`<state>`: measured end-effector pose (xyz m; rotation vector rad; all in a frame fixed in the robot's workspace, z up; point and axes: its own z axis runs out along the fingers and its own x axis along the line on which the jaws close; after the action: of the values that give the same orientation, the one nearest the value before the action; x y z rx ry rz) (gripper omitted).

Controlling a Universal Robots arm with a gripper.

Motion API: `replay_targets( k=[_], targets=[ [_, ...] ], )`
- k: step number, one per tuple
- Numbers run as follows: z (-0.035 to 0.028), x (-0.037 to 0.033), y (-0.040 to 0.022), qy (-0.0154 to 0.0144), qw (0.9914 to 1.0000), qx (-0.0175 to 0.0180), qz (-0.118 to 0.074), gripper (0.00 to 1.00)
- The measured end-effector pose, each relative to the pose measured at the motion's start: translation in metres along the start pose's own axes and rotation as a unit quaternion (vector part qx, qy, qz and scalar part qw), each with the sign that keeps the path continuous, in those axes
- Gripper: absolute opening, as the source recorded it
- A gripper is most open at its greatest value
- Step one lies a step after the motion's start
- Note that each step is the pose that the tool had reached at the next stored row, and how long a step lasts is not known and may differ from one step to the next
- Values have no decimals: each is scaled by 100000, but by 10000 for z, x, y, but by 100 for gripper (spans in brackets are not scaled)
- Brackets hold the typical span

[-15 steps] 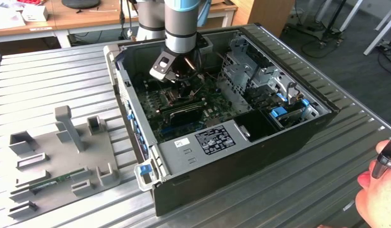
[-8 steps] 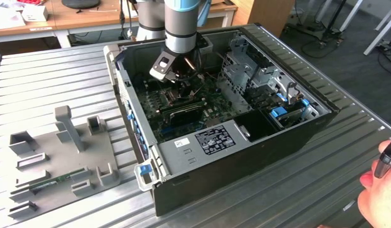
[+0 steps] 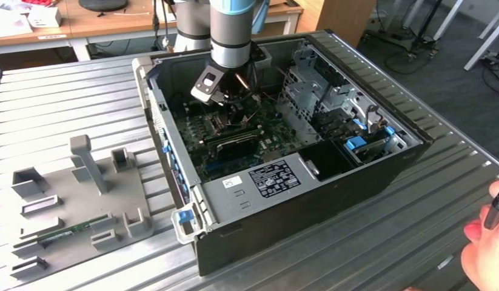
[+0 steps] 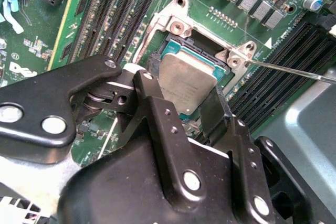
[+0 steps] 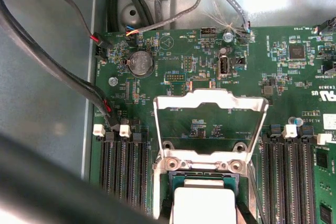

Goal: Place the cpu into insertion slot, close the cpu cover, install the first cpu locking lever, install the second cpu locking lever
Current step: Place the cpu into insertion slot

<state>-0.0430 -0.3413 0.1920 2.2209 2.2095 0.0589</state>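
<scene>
The cpu (image 4: 185, 80), a flat square chip with a dull metal top, sits between the two black fingers (image 4: 152, 100) of my gripper (image 4: 184, 98), which is shut on it. It hangs slightly tilted just over the insertion slot (image 4: 173, 36), a dark socket with a silver rim on the green board. In the first wrist view the cpu (image 5: 205, 203) is over the insertion slot (image 5: 202, 176), and the cpu cover (image 5: 210, 100) stands flipped open beyond it. In the exterior view my gripper (image 3: 223, 100) reaches down inside the open computer case.
A thin metal lever rod (image 4: 294, 71) sticks out beside the socket. Long black memory slots (image 4: 113, 14) flank it on both sides. Black cables (image 5: 63, 72) run along the case wall. A grey fixture (image 3: 79, 194) lies on the ribbed table, and a hand (image 3: 485, 242) is at the exterior view's right.
</scene>
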Motion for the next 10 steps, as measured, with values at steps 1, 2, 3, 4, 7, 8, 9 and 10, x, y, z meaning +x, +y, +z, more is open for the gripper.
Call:
replay_targets(
  k=[1, 2, 3, 4, 7, 8, 9, 10],
  targets=[
    [0, 0, 0, 1, 100000, 2, -1, 54],
    [0, 0, 0, 1, 100000, 0, 2, 54],
    [2, 1, 0, 32, 100000, -20, 1, 54],
    [3, 1, 1, 45, 100000, -25, -1, 55],
    [2, 0, 0, 18, 100000, -9, -2, 67],
    [1, 0, 0, 7, 100000, -1, -2, 67],
    [1, 0, 0, 3, 100000, 0, -1, 67],
    [1, 0, 0, 2, 100000, 1, -2, 67]
  ],
)
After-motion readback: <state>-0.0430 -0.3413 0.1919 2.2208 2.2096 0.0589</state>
